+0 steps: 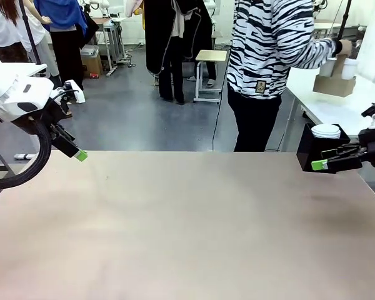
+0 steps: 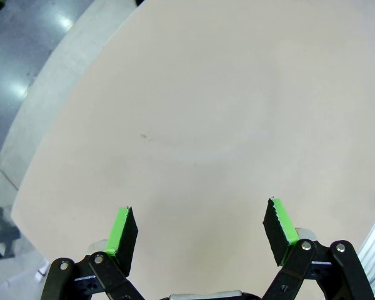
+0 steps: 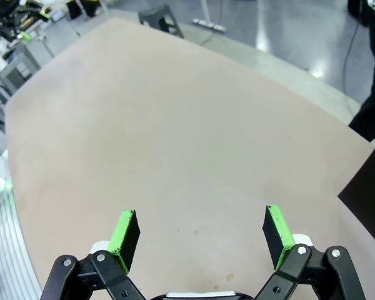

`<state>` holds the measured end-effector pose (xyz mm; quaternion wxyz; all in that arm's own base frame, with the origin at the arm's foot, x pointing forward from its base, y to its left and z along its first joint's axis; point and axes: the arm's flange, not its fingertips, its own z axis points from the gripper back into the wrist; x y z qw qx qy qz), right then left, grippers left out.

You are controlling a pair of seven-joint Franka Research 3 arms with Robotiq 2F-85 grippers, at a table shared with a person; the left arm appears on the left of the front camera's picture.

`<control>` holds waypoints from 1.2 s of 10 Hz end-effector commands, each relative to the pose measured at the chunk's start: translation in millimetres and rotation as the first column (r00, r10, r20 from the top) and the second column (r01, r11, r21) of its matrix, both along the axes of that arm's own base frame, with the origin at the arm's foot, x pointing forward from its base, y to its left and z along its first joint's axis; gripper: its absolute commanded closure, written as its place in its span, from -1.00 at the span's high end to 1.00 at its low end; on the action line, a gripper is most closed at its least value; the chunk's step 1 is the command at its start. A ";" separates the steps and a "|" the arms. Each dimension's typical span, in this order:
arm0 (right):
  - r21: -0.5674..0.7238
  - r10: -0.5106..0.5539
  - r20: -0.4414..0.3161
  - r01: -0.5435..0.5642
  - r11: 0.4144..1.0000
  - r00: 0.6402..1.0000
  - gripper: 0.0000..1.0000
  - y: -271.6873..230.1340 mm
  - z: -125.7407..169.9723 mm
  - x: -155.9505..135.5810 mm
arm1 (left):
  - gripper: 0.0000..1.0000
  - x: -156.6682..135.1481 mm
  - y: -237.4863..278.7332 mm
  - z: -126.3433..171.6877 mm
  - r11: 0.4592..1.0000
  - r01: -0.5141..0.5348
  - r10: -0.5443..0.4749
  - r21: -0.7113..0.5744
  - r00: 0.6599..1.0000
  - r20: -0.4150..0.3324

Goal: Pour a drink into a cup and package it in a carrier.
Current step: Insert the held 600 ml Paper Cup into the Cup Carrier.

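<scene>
The carrier [image 1: 333, 85], a small brown cardboard box, is held up by the person's hand [image 1: 342, 47] over a white side table at the far right. Two white cups [image 1: 329, 66] stand in it; I cannot tell whether either is the tall cup. The drink is out of view. My left gripper [image 1: 78, 154] hovers open over the table's far left corner, and in its wrist view the left gripper [image 2: 200, 228] has nothing between its green pads. My right gripper [image 1: 323, 165] is open at the far right edge, and its wrist view shows the right gripper [image 3: 200, 228] over bare tabletop.
A black box with white lids [image 1: 325, 139] sits at the table's far right corner, just behind my right gripper; its corner [image 3: 367, 200] reaches into the right wrist view. The person in a striped top [image 1: 269, 44] stands at the far side. The beige table [image 1: 187, 231] spreads between the arms.
</scene>
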<state>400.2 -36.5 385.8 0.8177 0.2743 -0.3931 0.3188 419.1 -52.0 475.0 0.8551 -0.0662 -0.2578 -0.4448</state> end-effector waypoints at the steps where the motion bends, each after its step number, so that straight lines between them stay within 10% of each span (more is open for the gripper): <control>1: 0.001 0.013 0.013 -0.013 1.000 1.000 1.00 -1.6 0.3 -0.6 | 1.00 0.1 0.3 2.3 1.000 -0.011 0.011 0.010 1.000 -0.005; 12: 0.001 0.013 0.013 -0.013 1.000 1.000 1.00 -1.6 0.3 -0.6 | 1.00 0.1 0.3 2.3 1.000 -0.011 0.011 0.010 1.000 -0.005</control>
